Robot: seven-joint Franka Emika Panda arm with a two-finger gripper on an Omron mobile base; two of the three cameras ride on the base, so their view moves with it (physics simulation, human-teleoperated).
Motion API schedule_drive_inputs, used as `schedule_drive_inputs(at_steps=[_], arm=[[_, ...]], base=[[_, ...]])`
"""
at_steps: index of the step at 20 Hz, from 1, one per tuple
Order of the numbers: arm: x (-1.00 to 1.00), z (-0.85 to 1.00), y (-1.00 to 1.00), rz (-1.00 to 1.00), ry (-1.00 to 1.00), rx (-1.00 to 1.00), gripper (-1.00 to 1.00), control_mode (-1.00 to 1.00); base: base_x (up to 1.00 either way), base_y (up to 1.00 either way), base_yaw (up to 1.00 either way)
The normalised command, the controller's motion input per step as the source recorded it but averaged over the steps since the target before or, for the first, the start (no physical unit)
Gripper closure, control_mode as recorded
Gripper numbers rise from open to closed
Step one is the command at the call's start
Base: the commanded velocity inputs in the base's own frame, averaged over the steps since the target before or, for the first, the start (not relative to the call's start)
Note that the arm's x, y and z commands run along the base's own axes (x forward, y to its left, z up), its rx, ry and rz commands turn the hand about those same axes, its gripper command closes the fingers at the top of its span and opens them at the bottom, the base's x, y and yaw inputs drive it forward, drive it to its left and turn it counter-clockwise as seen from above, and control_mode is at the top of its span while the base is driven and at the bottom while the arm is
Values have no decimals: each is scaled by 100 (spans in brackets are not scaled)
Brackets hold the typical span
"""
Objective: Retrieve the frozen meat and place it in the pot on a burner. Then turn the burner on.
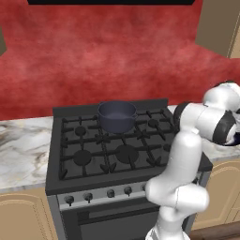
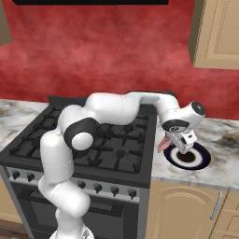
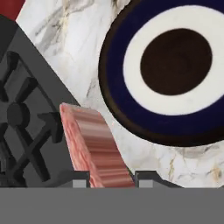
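Now the pincer (image 3: 111, 177) is clamped on the meat (image 3: 94, 144), a pink, striped slab that sticks out between the two finger tips (image 3: 81, 179) in the hand view. In the right base view the pincer (image 2: 179, 145) hangs above the marble desk (image 2: 219, 133) just right of the stove (image 2: 116, 154), with the meat (image 2: 163, 144) showing as a pink sliver on its left side, over the gap between the stove's edge and the plate (image 2: 201, 161). That plate has a dark rim, a white ring and a dark centre; it lies on the desk beside the stove, and the hand view shows the plate (image 3: 131, 65) apart from the meat, with bare marble between them.

Meanwhile the pot (image 1: 117, 116) sits on the stove's rear middle burner, upright and with nothing inside, well apart from the pincer. Black grates (image 1: 112, 145) cover the cooktop, and a row of knobs (image 1: 110, 193) runs along the stove's front panel. Behind it all stands a red wall (image 1: 93, 51).
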Motion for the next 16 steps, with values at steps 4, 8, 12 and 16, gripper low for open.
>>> schedule_drive_inputs(at_steps=[4,8,12,16], arm=[[-14,41,83,-36,-13,21,100,-100],[0,53,100,-33,-14,14,100,-100],[4,61,100,-33,-3,15,100,-100],[32,44,98,-28,-1,1,100,-100]], base=[[0,0,0],[0,0,0],[0,0,0],[0,0,0]])
